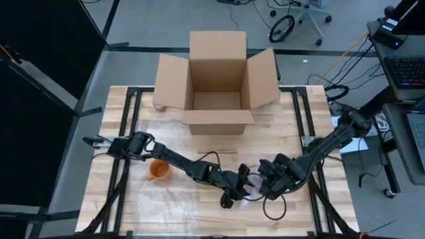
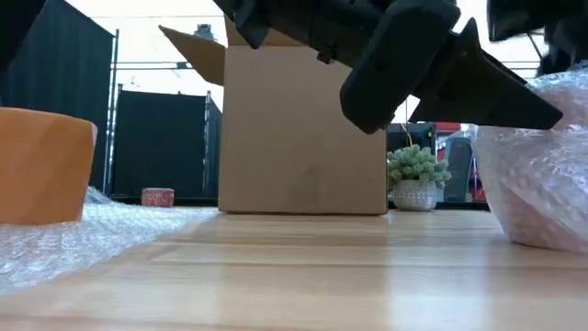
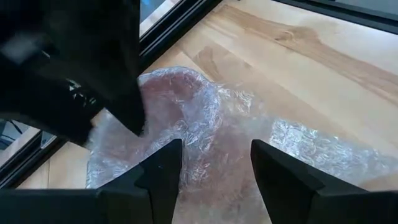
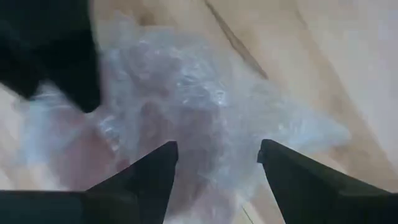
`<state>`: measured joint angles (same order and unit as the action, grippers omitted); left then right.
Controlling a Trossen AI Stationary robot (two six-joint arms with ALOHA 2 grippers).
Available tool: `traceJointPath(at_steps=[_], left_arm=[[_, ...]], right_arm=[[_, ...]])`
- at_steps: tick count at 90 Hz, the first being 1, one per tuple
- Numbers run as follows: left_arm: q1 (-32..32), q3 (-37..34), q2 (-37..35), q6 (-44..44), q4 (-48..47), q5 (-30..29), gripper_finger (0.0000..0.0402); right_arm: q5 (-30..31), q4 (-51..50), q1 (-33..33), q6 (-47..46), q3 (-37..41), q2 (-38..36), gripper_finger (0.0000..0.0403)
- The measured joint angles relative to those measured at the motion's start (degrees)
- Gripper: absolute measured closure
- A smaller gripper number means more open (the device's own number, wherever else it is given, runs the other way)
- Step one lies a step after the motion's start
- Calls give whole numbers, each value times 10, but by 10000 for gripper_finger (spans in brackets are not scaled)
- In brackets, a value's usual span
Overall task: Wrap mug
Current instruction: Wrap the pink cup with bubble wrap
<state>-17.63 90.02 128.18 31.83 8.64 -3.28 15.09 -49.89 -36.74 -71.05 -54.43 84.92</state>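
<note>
An orange mug (image 1: 158,170) (image 2: 41,165) rests on a clear bubble-wrap sheet (image 1: 174,191) (image 2: 83,241) at the table's near left. To its right lies a bundle of bubble wrap (image 1: 250,197) (image 3: 186,118) (image 4: 174,106) (image 2: 542,184) with something pinkish inside, resting on the wood. My left gripper (image 1: 234,194) (image 3: 214,165) is open over the bundle from the left. My right gripper (image 1: 264,189) (image 4: 217,158) is open over it from the right. The two stand close together. My left gripper points down at the bundle with its fingers apart; whether they touch the wrap I cannot tell. My right gripper has one fingertip (image 3: 138,124) at the bundle's edge; whether it touches the wrap I cannot tell.
An open cardboard box (image 1: 218,83) (image 2: 303,129) stands at the table's far middle, flaps spread. A small pink thing (image 2: 158,196) lies left of the box and a potted plant (image 2: 418,179) shows behind it. Bare wood (image 1: 199,143) lies between box and grippers.
</note>
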Motion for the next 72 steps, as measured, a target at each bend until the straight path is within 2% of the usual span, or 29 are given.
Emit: traceJointPath(at_steps=[17,30,48,59,72], left_arm=[[0,0,0,0,3,1,224],[0,1,0,0,3,1,223],[0,1,0,0,5,1,223],[0,0,0,0,2,1,223],[0,0,0,0,0,0,223]], right_arm=[[10,133,2,-65,99,7,179],[-1,171,2,-70,124,10,179],[-30,135,11,-26,95,4,179],[-48,73,14,12,47,1,179],[-41,-17,15,40,-23,-1,179]])
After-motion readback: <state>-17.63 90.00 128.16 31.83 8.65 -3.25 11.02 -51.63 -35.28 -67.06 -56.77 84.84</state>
